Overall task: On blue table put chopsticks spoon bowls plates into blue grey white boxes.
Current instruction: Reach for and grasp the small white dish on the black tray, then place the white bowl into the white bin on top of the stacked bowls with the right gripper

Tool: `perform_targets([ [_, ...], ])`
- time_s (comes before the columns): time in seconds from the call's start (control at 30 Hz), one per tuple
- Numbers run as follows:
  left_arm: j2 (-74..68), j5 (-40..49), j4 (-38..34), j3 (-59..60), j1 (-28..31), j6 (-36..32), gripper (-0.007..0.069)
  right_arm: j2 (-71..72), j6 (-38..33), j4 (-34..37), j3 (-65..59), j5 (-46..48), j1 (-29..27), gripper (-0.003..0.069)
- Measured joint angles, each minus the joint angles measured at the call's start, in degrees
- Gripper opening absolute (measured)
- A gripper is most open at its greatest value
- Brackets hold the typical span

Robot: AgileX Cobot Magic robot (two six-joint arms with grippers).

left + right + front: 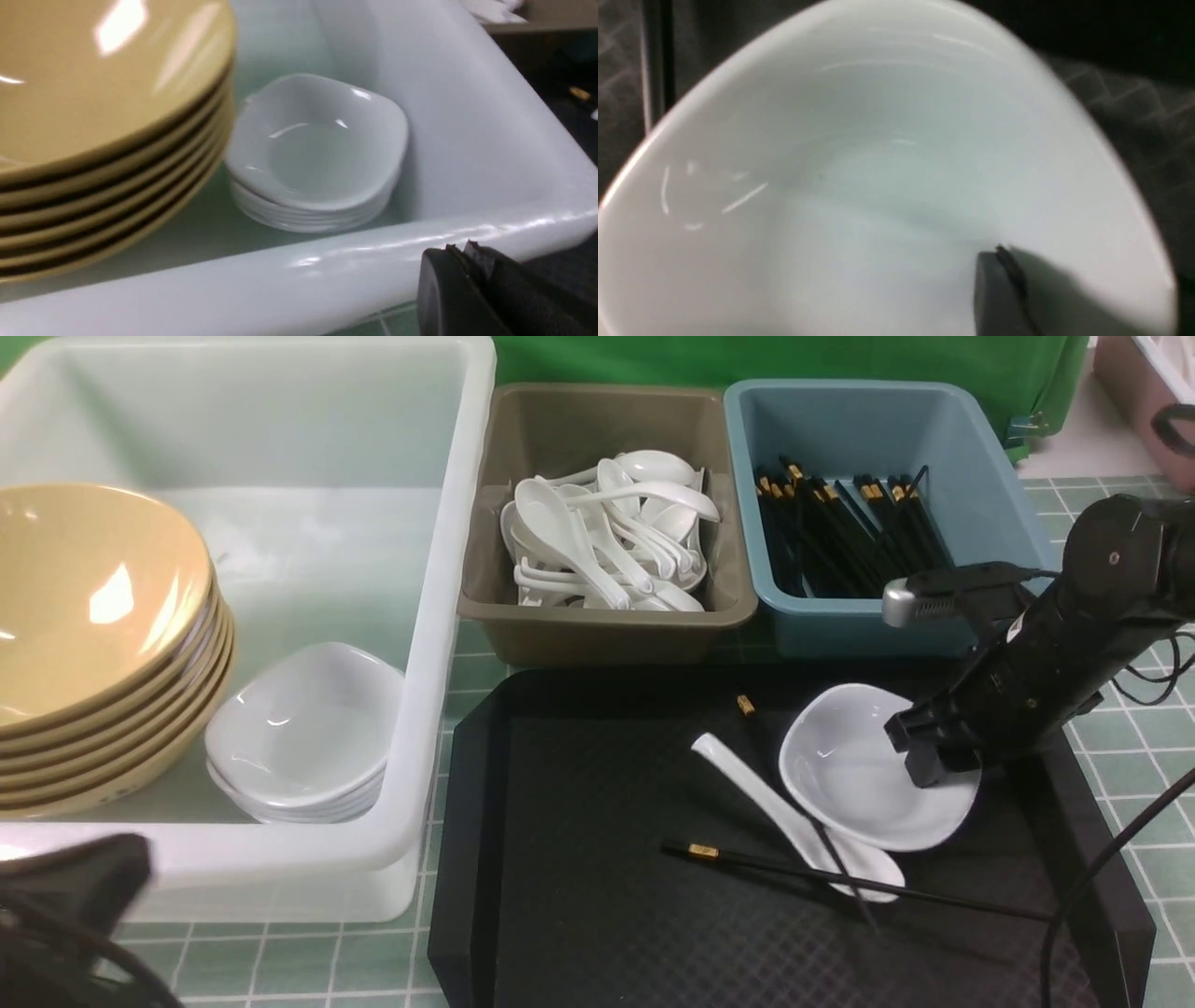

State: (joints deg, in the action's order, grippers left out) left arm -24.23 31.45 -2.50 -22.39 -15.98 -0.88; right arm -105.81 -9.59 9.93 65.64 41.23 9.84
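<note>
Small glossy white squarish plate (pixel 854 775): sits on the black diamond-textured tray (pixel 579 859), right rim met by the right gripper (pixel 934 761). One dark finger (pixel 999 294) inside the dish; clamped or loose: cannot tell. Near edge at the scoop of a glossy white soup spoon (pixel 794 821), crossed by two thin black gold-banded chopsticks (pixel 775 866). Further out: large round mustard-tan bowls (pixel 93 616) and stacked white plates (pixel 303 728) in the translucent white tub (pixel 448 616). Left gripper (pixel 460 249) closed, outside that tub's near wall.

Matte black right arm (pixel 1046 663), silver camera housing (pixel 910 602), trailing black cables (pixel 1074 896), dark grey fingers (pixel 999 298)
</note>
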Motion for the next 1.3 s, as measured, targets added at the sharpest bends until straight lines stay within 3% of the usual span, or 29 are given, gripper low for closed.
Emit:
perform_targets([
  [0.03, -0.9, -0.3, -5.2, -0.2, 0.0, -6.6, 0.0005, 0.3, -0.1, 0.5, 0.2, 0.5, 0.0, 0.0276],
  [0.17, -1.7, -0.5, -16.0, -0.2, 0.0, -19.3, 0.0005, 2.9, -0.9, 0.7, 0.5, 2.6, 0.0, 0.0209],
  [0.23, -1.7, -0.8, -19.1, -0.2, 0.0, -22.8, 0.0005, 3.9, -1.1, 0.6, 0.5, 3.4, 0.0, 0.0190],
  [0.33, -1.7, -2.7, -23.3, -0.2, 0.0, -28.5, 0.0005, 8.9, -1.3, 0.1, 1.7, 5.4, 0.3, 0.0082],
  [0.4, -1.7, -4.3, -24.1, -0.2, 0.0, -29.5, 0.0005, 12.2, -1.3, -0.4, 3.3, 6.5, 0.3, 0.0075],
  [0.63, -1.7, -7.9, -24.6, -0.2, 0.0, -28.7, 0.0005, 19.0, -1.4, 4.7, 11.3, 6.1, 5.3, 0.0075],
  [0.77, -1.6, -9.7, -24.3, -0.2, 0.0, -25.5, 0.0005, 16.5, -4.9, 9.7, 18.4, -3.8, 19.6, 0.0075],
  [0.8, -1.6, -9.7, -24.2, -0.2, 0.0, -25.4, 0.0005, 16.5, -5.1, 9.8, 18.8, -3.8, 19.6, 0.0075],
  [0.93, 4.0, -9.9, -17.2, -0.2, 0.0, -22.5, 0.0005, 4.8, -9.1, 10.8, 30.2, -7.7, 30.3, 0.0075],
  [1.13, 13.6, -13.0, -10.4, 3.7, 0.0, -16.1, 0.0005, -13.5, -11.6, 10.5, 47.7, -4.7, 33.7, 0.0075],
  [1.3, 17.6, -14.8, -8.8, 5.9, 0.0, -15.2, 0.0005, -23.2, -11.8, 8.9, 58.9, 3.1, 33.8, 0.0082],
])
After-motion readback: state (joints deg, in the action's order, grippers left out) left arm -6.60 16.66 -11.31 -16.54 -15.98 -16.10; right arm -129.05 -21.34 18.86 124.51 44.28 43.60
